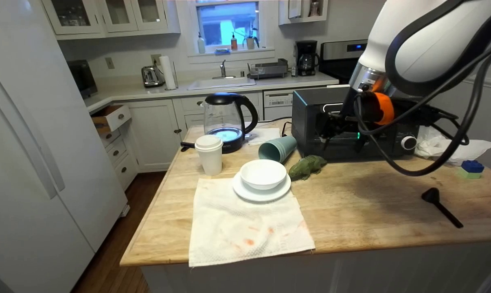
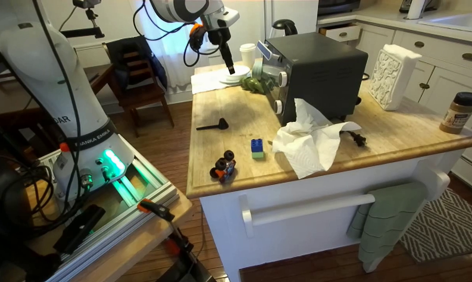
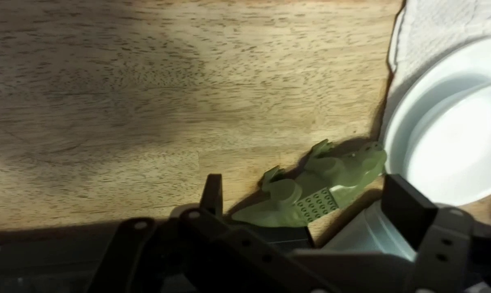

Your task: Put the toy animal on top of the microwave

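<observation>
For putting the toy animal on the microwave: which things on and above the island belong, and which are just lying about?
Part of the job:
toy animal, microwave, tool

Just lying about:
kettle, white cup, green cup, bowl, plate, cloth, scoop, blocks, paper towel, jar

The counter is pale wood. In an exterior view, a stained towel reaches the near edge beside the left corner; a lidded cup and kettle stand by the left edge; a scoop lies toward the near one. The toy animal and toppled cups lie beside the microwave. In an exterior view, a small toy, block, crumpled paper and jar follow the near edge.
</observation>
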`<state>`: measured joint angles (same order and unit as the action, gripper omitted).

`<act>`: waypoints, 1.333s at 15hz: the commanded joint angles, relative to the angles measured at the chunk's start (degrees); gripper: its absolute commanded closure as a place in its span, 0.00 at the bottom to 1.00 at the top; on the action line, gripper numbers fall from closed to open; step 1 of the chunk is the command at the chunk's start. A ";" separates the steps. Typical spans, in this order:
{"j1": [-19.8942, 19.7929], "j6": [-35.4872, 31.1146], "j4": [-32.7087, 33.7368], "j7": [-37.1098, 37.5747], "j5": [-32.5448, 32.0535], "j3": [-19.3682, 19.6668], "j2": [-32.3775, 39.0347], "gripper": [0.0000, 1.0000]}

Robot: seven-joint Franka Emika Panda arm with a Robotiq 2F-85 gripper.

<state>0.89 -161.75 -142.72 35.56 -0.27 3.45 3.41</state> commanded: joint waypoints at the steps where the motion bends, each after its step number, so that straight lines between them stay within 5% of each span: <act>1: 0.63 2.96 5.53 15.30 -9.32 3.40 5.41 0.00; 2: 4.05 3.74 6.68 19.29 -11.37 7.22 6.49 0.00; 5: 8.75 11.80 10.49 30.83 -13.72 9.92 8.52 0.00; 9: 9.45 24.38 14.36 43.46 -12.45 5.06 9.89 0.00; 14: 8.50 16.67 15.14 49.84 -8.72 0.77 11.38 0.00; 20: 10.38 10.34 17.90 62.91 -13.22 4.05 16.30 0.00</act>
<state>10.07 -149.46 -127.75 91.96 -10.98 5.73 16.19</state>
